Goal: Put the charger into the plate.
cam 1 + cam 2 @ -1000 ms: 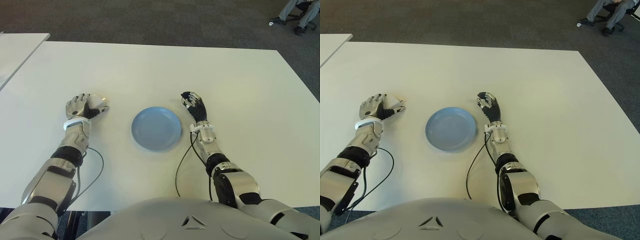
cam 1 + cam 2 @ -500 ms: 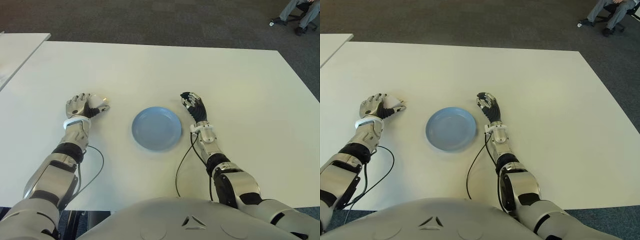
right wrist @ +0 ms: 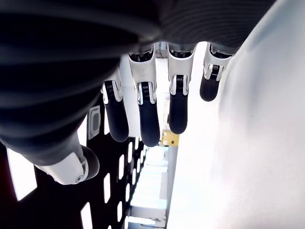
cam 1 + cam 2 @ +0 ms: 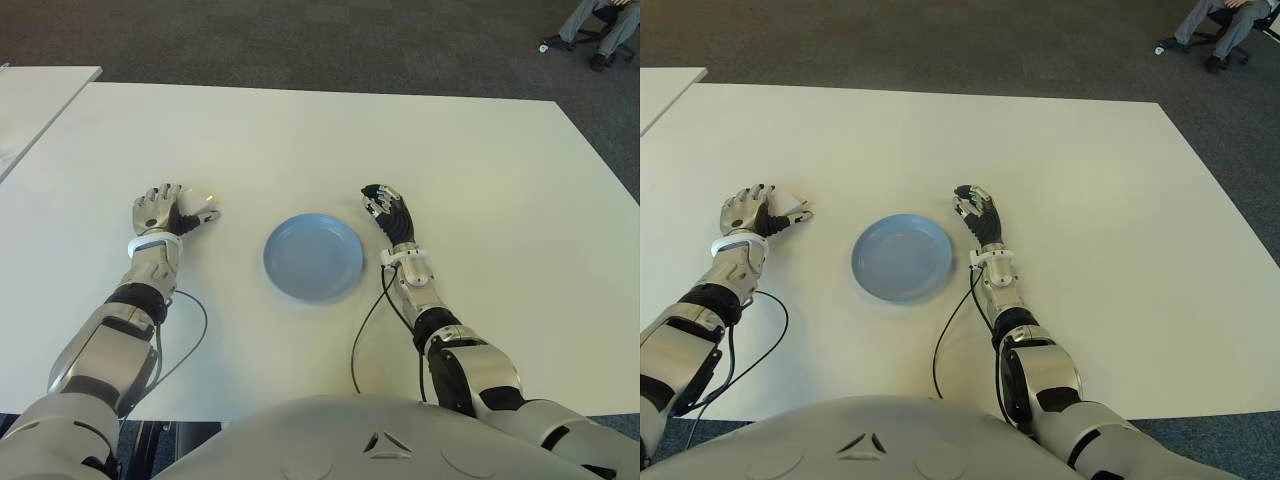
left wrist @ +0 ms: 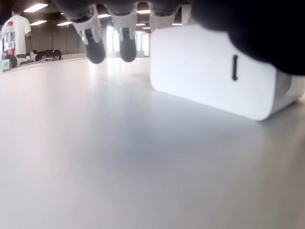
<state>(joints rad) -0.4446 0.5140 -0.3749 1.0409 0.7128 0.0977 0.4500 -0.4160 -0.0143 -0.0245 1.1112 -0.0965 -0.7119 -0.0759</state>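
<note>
Left hand (image 4: 160,212) rests open on the table beside the charger (image 5: 219,71), gripping nothing; if I close off-centre it may skid away from the plate (image 4: 313,256); right hand (image 4: 392,213) idles open

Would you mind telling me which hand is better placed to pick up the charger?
The left hand: the charger lies right beside it on the table, while the right hand sits across the plate.
</note>
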